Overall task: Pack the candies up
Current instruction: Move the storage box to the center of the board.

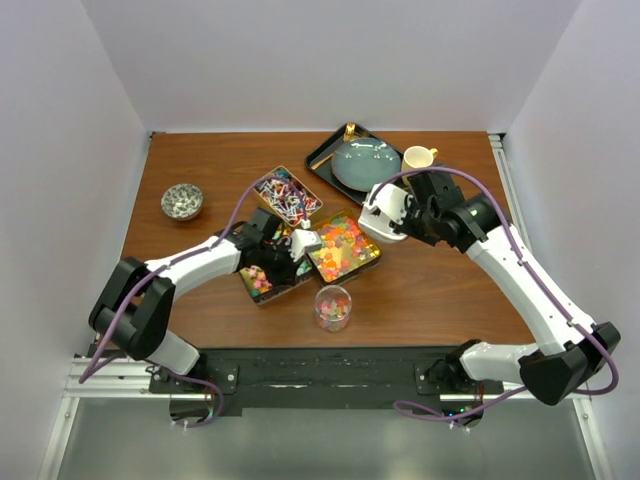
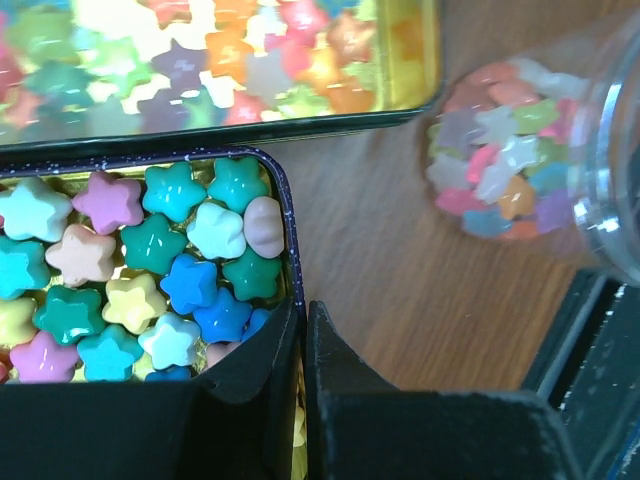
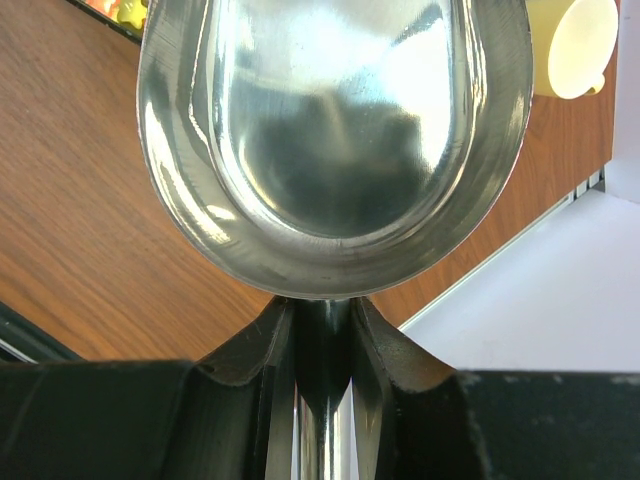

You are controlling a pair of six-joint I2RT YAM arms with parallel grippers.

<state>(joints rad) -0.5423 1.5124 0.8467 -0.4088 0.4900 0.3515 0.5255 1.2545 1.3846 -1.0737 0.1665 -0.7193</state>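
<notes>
Three gold tins of candies lie mid-table: red-white-blue wrapped ones (image 1: 285,195), orange-yellow gummies (image 1: 343,247) and multicoloured star pieces (image 1: 258,280) (image 2: 190,280). My left gripper (image 1: 288,262) (image 2: 302,318) is shut on the right wall of the star tin (image 2: 288,240), one finger inside and one outside. A clear jar (image 1: 333,308) (image 2: 530,160), partly filled with mixed candies, stands just right of that tin. My right gripper (image 1: 408,215) (image 3: 322,320) is shut on the handle of an empty metal scoop (image 1: 377,222) (image 3: 335,120), held above the table beside the gummy tin.
A black tray (image 1: 325,152) with a blue-grey plate (image 1: 365,163) sits at the back, a yellow cup (image 1: 418,157) (image 3: 575,40) next to it. A small bowl of silver-wrapped pieces (image 1: 182,201) stands at the left. The table's right edge shows in the right wrist view.
</notes>
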